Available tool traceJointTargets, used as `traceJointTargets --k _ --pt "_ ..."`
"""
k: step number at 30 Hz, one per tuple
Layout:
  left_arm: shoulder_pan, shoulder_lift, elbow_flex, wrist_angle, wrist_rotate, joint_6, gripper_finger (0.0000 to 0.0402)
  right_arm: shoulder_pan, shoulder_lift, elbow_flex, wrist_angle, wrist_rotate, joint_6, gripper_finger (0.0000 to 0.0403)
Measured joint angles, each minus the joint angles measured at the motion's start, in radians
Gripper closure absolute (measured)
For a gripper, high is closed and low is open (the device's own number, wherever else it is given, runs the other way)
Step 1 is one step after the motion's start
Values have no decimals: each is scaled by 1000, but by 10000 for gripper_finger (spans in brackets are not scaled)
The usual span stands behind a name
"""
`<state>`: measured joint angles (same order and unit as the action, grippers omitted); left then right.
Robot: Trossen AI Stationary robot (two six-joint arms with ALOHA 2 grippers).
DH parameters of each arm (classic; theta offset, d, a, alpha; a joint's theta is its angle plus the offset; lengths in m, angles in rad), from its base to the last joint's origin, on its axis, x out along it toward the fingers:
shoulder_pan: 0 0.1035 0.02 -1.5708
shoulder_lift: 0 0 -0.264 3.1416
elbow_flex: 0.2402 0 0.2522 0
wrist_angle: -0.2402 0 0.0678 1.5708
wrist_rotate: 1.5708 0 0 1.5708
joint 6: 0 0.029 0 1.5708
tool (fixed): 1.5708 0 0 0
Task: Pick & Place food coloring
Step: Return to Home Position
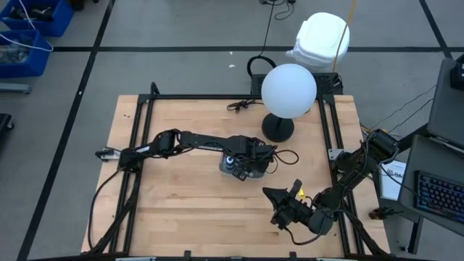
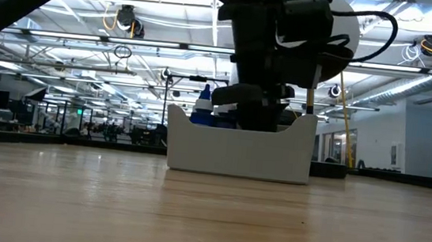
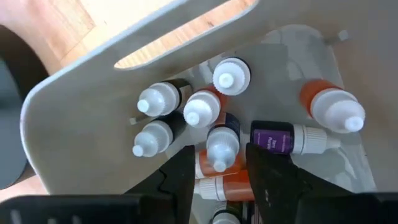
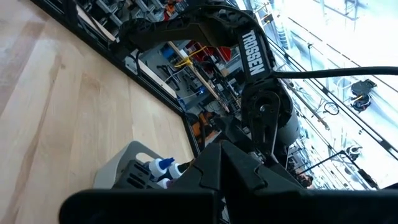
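Observation:
The food coloring, several small white-capped dropper bottles (image 3: 202,109), stands and lies inside a pale tray (image 1: 226,165) at the table's middle; some are reddish, and a purple-labelled one (image 3: 292,138) lies on its side. My left gripper (image 3: 221,168) points down into the tray, open, its fingers either side of one upright bottle (image 3: 222,144) with a gap on each side. In the low view the gripper (image 2: 256,113) reaches behind the tray wall (image 2: 237,151), beside a blue bottle tip (image 2: 203,104). My right gripper (image 1: 274,194) waits shut and level near the front right.
A lamp with a white globe (image 1: 288,90) on a dark round base (image 1: 278,128) stands just behind the tray. Black frame rails (image 1: 145,130) run along the table's sides and back. A loose cable (image 1: 239,106) lies at the far edge. Bare wood spreads at the front left.

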<state>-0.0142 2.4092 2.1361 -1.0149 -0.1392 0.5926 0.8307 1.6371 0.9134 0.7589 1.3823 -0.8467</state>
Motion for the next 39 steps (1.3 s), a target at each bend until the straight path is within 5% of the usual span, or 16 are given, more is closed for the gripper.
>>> traceJointTargets --k 14,19,24,30,33,39 --pt "-81 -147 18 -91 -91 1 232 0 0 0 0 1 3 403" --pt "-124 -327 19 -231 -111 -14 281 2 0 0 0 3 18 403" --pt "-122 -581 -15 -350 10 -96 376 -5 -16 0 -1 -44 64 403" --pt "-118 -949 -247 -254 41 -149 392 -71 -81 -17 -58 -365 220 403" --pt "-119 -1143 -440 -143 15 -210 397 -142 -165 -17 -218 -493 357 403" --pt "-139 -1487 -872 135 -89 -320 397 -352 -390 -17 -528 -925 588 403"
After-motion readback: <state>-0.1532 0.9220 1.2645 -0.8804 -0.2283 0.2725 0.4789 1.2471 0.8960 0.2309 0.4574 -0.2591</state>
